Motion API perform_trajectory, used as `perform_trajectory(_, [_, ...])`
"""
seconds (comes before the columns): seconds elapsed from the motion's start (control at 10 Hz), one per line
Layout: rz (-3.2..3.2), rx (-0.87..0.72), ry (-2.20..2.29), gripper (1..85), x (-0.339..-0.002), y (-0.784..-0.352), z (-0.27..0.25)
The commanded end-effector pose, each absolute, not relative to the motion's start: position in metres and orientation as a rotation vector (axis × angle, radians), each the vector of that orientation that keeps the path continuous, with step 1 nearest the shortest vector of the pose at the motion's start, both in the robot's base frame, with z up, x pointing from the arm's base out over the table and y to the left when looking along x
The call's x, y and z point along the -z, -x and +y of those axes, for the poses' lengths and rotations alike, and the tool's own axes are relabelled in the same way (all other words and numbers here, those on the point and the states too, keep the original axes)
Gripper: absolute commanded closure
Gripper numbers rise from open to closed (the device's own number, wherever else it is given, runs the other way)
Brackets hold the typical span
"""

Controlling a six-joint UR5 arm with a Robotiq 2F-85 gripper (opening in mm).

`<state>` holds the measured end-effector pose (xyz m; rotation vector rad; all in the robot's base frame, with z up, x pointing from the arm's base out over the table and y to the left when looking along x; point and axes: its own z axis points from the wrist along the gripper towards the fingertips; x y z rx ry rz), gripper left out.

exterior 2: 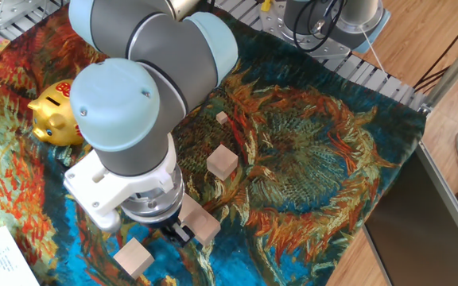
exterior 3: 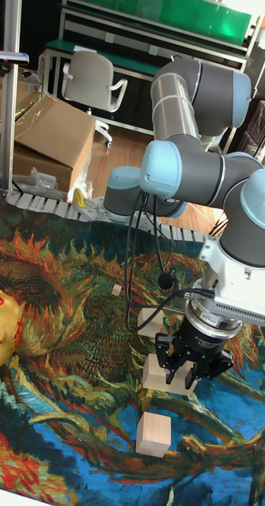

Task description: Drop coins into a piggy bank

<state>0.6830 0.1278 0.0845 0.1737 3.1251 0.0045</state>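
Painted cloth [exterior 2: 308,151], piggy bank [exterior 2: 54,117], unreadable markings.

The fixed view looks down steeply; the tall fixed view faces across low; both share the cloth [exterior 2: 308,151] [exterior 3: 77,316].

We see a piggy bank, several wooden blocks and the gripper spread over one cloth-covered table.

In the fixed view the piggy bank [exterior 2: 54,117] sits near the cloth's [exterior 2: 316,159] left edge. The tiny block [exterior 2: 222,117] lies toward the cloth's middle, the larger block [exterior 2: 223,162] in front of it, the next block [exterior 2: 201,223] nearer the front edge with the gripper [exterior 2: 178,234] over its left side, and the last block [exterior 2: 133,257] closest to the front edge.
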Motion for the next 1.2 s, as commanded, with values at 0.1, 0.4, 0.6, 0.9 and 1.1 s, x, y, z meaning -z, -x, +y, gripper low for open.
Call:
perform_trajectory(0.1, [3.134,-0.048,-0.155,49.3,-0.086,-0.682,0.134])
perform_trajectory(0.4, [3.137,-0.040,-0.155,49.3,-0.086,-0.681,0.133])
perform_trajectory(0.6, [3.149,-0.032,-0.178,49.3,-0.075,-0.682,0.130])
perform_trajectory(0.9, [3.153,-0.049,-0.180,49.7,-0.075,-0.676,0.124])
perform_trajectory(1.1, [3.141,-0.035,-0.189,49.7,-0.075,-0.678,0.122])
